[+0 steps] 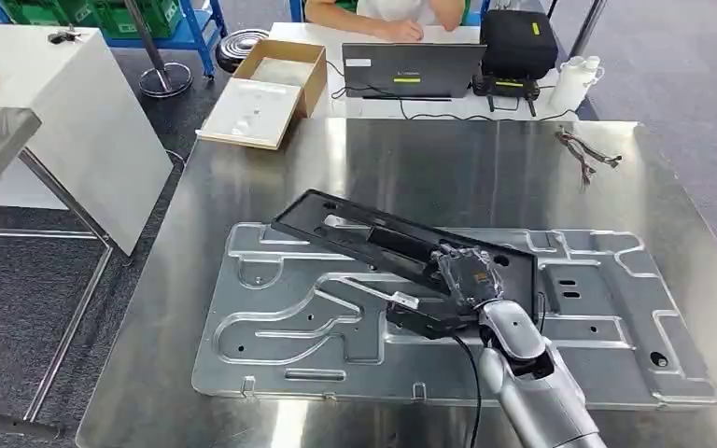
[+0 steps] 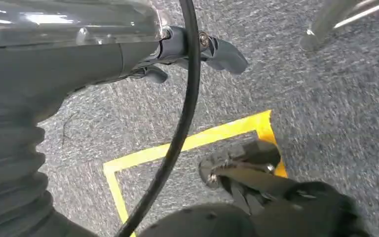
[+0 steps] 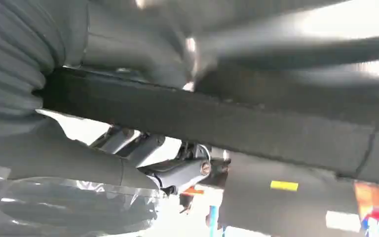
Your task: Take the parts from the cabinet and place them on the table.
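While your right robot hand holds the black frame at its 4 o'clock end, expect stiff, light plastic; left robot hand hangs empty.

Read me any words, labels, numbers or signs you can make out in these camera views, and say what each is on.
No text is legible.
Laptop: a white sticker and a yellow-green strip on its lid, too small to read.
Black case: a small yellow-green tag, unreadable.
Right wrist view: a yellow label on a grey surface, blurred.
Floor: yellow tape, a marking without words.
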### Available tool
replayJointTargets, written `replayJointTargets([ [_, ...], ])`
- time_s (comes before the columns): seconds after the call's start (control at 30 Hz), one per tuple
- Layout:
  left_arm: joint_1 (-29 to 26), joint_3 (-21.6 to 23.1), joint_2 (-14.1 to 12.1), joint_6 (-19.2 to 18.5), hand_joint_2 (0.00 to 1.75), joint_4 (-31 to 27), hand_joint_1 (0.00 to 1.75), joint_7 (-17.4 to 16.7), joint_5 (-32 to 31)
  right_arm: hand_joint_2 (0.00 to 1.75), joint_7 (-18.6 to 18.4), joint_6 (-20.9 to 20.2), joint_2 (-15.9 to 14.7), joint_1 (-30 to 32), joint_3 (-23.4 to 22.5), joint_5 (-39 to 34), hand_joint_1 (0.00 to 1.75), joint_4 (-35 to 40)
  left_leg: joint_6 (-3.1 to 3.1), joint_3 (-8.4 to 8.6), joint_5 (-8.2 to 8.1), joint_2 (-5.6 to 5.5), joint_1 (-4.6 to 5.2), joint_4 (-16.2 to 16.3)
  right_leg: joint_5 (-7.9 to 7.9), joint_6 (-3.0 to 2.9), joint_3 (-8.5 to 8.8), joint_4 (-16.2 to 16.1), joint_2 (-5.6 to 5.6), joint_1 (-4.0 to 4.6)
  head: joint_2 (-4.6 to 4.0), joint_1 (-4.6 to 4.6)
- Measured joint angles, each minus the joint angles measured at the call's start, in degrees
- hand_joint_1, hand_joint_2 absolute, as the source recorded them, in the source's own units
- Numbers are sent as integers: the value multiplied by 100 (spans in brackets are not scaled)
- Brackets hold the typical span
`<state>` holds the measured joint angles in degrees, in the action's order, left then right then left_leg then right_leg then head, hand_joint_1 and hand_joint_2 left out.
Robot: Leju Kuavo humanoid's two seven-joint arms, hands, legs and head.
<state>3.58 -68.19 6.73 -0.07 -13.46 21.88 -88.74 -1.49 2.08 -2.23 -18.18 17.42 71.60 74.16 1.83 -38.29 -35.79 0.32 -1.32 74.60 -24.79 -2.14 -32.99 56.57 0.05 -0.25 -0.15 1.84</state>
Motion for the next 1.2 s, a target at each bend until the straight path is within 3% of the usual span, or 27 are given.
replayJointTargets([
  [0.03,-6,0,-2,0,175,0,0,17,0,175,0,2,-52,7,91,11,0,-39,9,2,59,1,-4,20,3,5,-12,14,0,-4,0,0],
  [0.07,-11,0,-2,0,0,0,0,28,0,175,-4,4,-98,5,168,13,0,-59,17,141,258,2,-12,-246,1,11,-30,43,0,-12,0,0],
  [0.13,-2,0,-2,0,0,0,0,33,4,175,-24,4,-170,-45,269,15,0,-87,25,646,723,10,-35,-1174,-15,48,-44,97,5,-31,0,0],
  [0.17,10,0,-2,0,0,0,0,39,22,175,-35,4,-212,-70,308,15,0,-100,18,858,774,25,-42,-1608,-32,90,-50,140,3,-30,0,0],
  [0.2,29,0,0,0,0,0,0,44,52,175,-46,7,-271,-92,345,15,0,-105,-41,870,727,13,16,-1663,-49,146,-64,173,5,9,0,0],
  [0.23,30,0,0,0,0,0,0,46,63,175,-53,9,-295,-99,367,20,0,-114,-102,856,743,-11,14,-1644,-32,180,-60,154,1,3,0,0],
  [0.3,-2,0,0,-13,0,0,0,41,81,175,-74,11,-301,-115,382,20,0,-127,-150,852,759,-20,23,-1649,-2,238,-38,119,4,4,0,0],
  [0.33,-7,-2,0,-26,0,0,0,42,81,175,-74,15,-301,-121,387,22,0,-131,-204,855,795,-16,7,-1699,-2,266,-41,122,9,-3,0,-2],
  [0.37,-2,-2,0,-37,0,0,0,42,81,175,-81,18,-301,-123,387,22,0,-135,-248,884,832,-4,-12,-1727,-64,289,-67,171,10,-14,0,0],
  [0.4,2,-2,0,-50,0,0,0,41,85,175,-81,18,-301,-126,389,22,0,-140,-274,873,849,13,-6,-1727,-258,309,-163,397,8,-23,0,-2],
  [0.47,0,-2,0,-50,0,0,0,42,94,175,-87,20,-301,-126,415,24,0,-159,-294,843,858,28,8,-1724,-741,345,-592,1313,8,-23,0,-2],
  [0.5,-4,-2,0,-50,0,0,0,39,94,175,-87,20,-299,-122,419,24,0,-166,-295,837,857,33,14,-1722,-867,353,-767,1680,7,-25,0,-2],
  [0.53,-5,-2,0,-52,0,0,0,35,94,175,-87,20,-299,-118,430,24,0,-168,-296,838,853,34,17,-1719,-865,352,-881,1896,6,-28,0,-2],
  [0.57,-4,-2,0,-59,0,0,0,33,94,175,-85,22,-299,-119,435,24,0,-168,-293,850,847,33,17,-1719,-708,344,-824,1761,6,-28,0,-2],
  [0.67,-5,-2,0,-63,0,0,0,33,94,175,-79,22,-299,-137,439,22,0,-168,-253,920,801,27,15,-1719,-21,264,-165,464,23,-27,0,-2],
  [0.7,-1,-2,13,-66,0,4,0,33,94,175,-74,22,-297,-155,441,20,0,-168,-221,917,778,28,37,-1712,-85,227,-33,195,60,-2,0,-2],
  [0.8,16,-2,11,-66,0,2,0,33,94,175,-66,24,-266,-175,463,15,0,-166,-115,931,766,23,30,-1743,-92,169,-38,161,47,50,0,-2],
  [0.87,10,-2,7,-66,0,4,0,26,94,175,-61,28,-231,-184,476,13,0,-164,-56,938,678,25,8,-1634,-44,76,20,74,22,-27,0,-2],
  [0.9,7,-2,15,-70,0,4,0,26,96,175,-61,28,-227,-184,485,13,0,-162,-32,867,540,20,39,-1421,-50,48,27,67,13,-23,0,0],
  [1.0,2,-7,9,-77,0,9,0,13,105,175,-66,39,-203,-176,524,20,0,-162,4,296,-69,11,22,-223,-52,9,2,70,-6,3,0,0],
  [1.03,-9,-11,9,-79,0,9,0,4,107,175,-74,44,-197,-172,531,28,0,-162,6,168,-122,11,22,24,-54,6,0,72,-6,9,0,0],
  [1.07,-21,-13,7,-76,0,9,0,2,114,175,-79,46,-190,-171,542,37,0,-162,-2,172,-14,11,22,-16,-54,6,6,77,-4,15,0,0],
  [1.1,-26,-13,7,-77,0,9,0,0,114,175,-85,54,-190,-171,553,46,0,-162,-19,291,204,11,22,-297,-55,6,12,81,-2,21,0,0],
  [1.17,-18,-13,7,-76,0,9,0,0,118,175,-94,90,-190,-174,559,74,0,-162,-80,762,756,16,28,-1323,-59,13,32,89,-2,29,0,0],
  [1.2,-14,-13,4,-74,0,9,0,0,122,175,-98,120,-190,-172,566,101,0,-159,-127,920,781,34,42,-1708,-58,21,31,94,-6,32,0,-2],
])
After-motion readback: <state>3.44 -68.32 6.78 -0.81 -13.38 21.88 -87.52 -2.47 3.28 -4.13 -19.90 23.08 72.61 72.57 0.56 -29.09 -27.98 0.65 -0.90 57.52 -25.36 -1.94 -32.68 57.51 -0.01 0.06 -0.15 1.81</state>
